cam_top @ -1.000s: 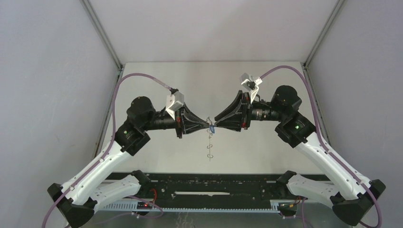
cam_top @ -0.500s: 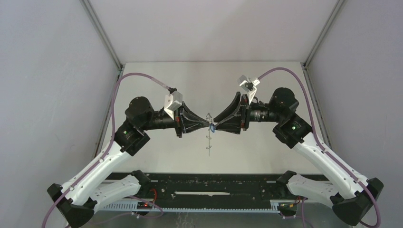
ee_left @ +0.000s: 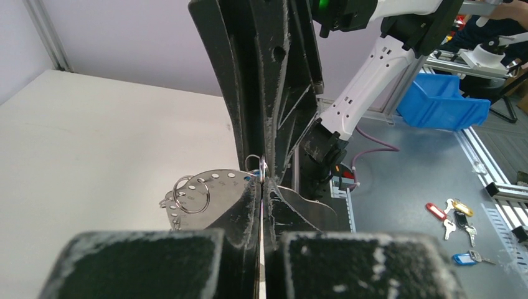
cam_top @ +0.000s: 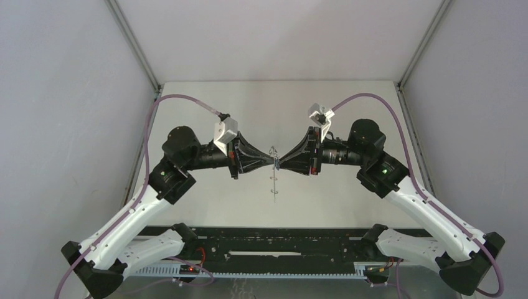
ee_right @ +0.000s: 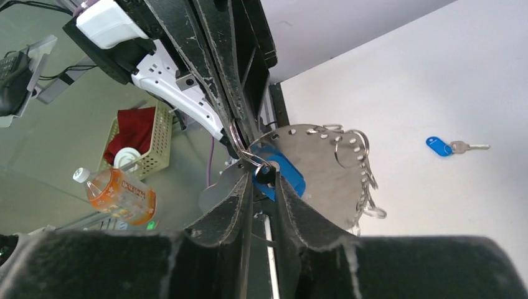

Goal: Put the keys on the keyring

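Note:
The keyring [ee_left: 208, 190], a thin metal disc with holes and wire loops round its rim, hangs above the table between both grippers. My left gripper [ee_left: 263, 179] is shut on a wire loop at its upper rim. It shows edge-on in the top view, hanging below the keyring's pinch point [cam_top: 273, 182]. My right gripper [ee_right: 264, 173] faces the left gripper [cam_top: 273, 163] tip to tip, with its fingertips closing on the darker blue tag [ee_right: 290, 179] of one key, right against the disc. A second key [ee_right: 449, 147] with a blue tag lies flat on the table, beneath my left arm.
The white table [cam_top: 205, 112] lies inside grey walls with metal corner posts. Off the table I see an orange bottle [ee_right: 118, 194] and a basket [ee_right: 142, 144]. A blue bin [ee_left: 442, 103] and several spare tagged keys [ee_left: 457, 215] are on a grey bench.
The right gripper has come down slightly, and the meeting point of the grippers has barely moved. The right jaws have narrowed onto the blue tag, which still shows a little from above.

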Robot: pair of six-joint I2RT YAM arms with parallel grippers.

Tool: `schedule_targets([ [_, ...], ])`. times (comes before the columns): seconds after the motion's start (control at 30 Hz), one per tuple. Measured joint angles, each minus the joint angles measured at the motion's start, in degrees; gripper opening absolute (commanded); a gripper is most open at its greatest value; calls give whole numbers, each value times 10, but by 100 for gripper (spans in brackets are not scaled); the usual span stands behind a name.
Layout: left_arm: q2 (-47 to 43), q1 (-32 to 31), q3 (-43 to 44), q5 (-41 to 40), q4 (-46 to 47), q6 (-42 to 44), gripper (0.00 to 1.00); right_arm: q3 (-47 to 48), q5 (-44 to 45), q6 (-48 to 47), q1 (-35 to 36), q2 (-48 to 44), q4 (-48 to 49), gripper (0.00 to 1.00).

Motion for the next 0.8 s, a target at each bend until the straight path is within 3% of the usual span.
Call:
schedule_targets([
  [0.27, 0, 0, 3, -2, -1, -4, 0, 0, 21, -12, 4, -2, -7, 0],
  [0.7, 0, 0, 3, -13, -2, -4, 0, 0, 29, -42, 14, -20, -50, 0],
  [0.73, 0, 0, 3, -14, -2, -4, 0, 0, 26, -45, 14, -20, -53, 2],
  [0.8, 0, 0, 3, -14, -5, -4, 0, 0, 18, -51, 14, -20, -60, 20],
])
